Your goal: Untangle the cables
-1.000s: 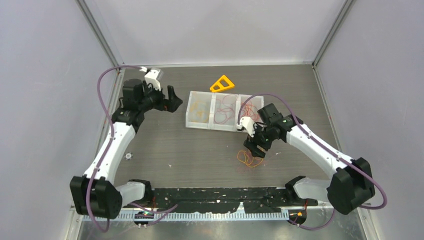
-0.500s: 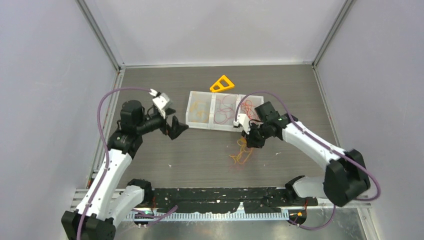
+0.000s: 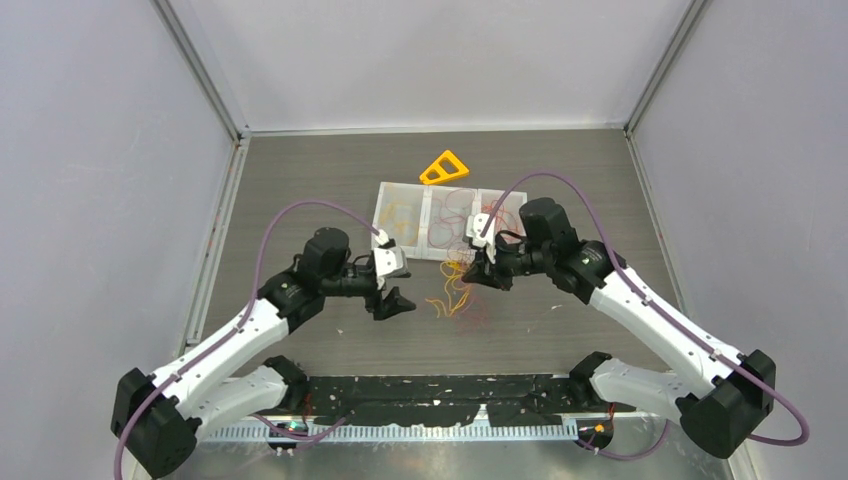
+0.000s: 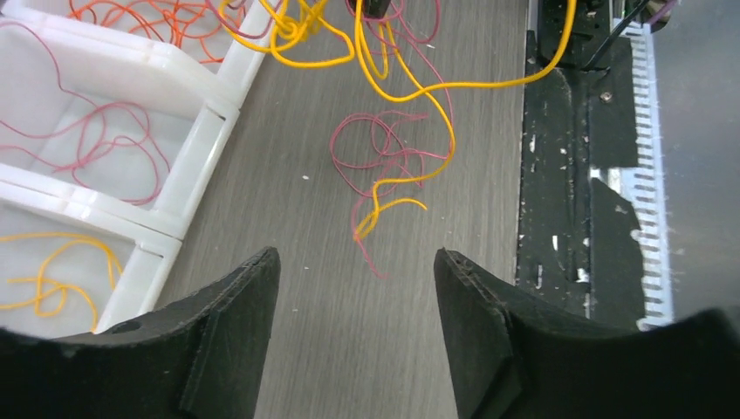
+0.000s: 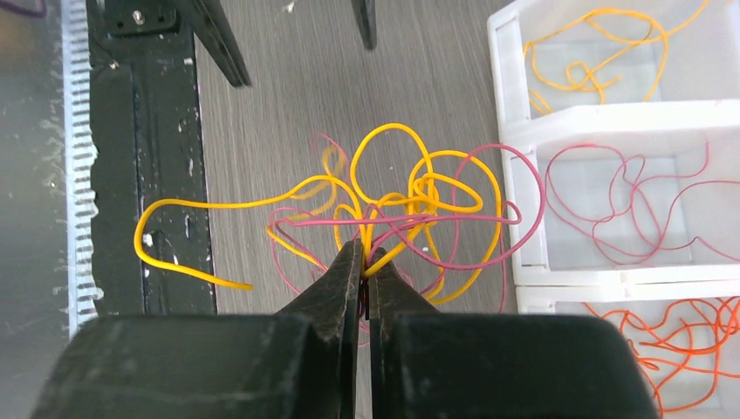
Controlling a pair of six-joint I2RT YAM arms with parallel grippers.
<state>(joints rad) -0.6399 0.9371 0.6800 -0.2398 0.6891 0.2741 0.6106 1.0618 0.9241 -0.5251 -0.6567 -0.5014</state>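
A tangle of thin yellow and red cables [image 3: 452, 296] hangs from my right gripper [image 3: 480, 274], its lower loops trailing onto the table in front of the white tray [image 3: 424, 222]. In the right wrist view the right gripper [image 5: 365, 253] is shut on several strands at the knot of the cables [image 5: 419, 196]. My left gripper [image 3: 398, 301] sits well above the table just left of the tangle. It is open and holds nothing; in its own view the left gripper [image 4: 356, 257] faces the cable ends [image 4: 406, 180] a short way ahead.
The tray [image 4: 205, 144] has three compartments holding separate yellow, red and orange cables. A yellow triangle [image 3: 444, 167] lies behind it. A black strip [image 3: 440, 392] runs along the table's near edge, close to the dangling strands.
The right gripper shut on the tangle and lifted it up and left toward the tray. The left arm swung toward the table's near edge and slightly right, beside the tangle.
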